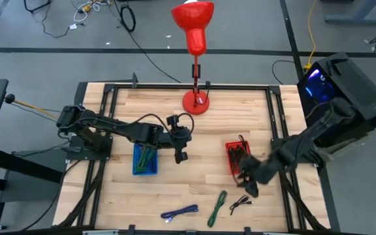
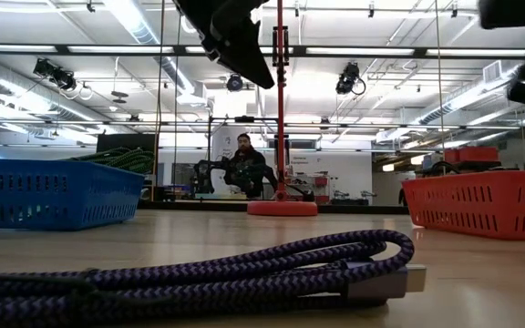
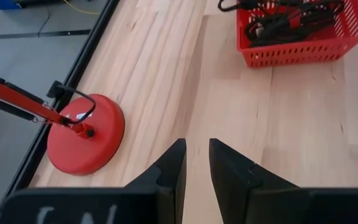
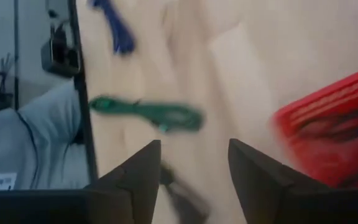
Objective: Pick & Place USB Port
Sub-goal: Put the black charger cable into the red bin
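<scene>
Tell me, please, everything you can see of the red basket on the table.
The red basket is a small rectangular bin that looks like plastic, with slotted, perforated walls. It sits flat and upright on the wooden table, on its right half. Dark coiled cables lie inside. The right gripper hangs beside its near end; no contact is visible.
</scene>
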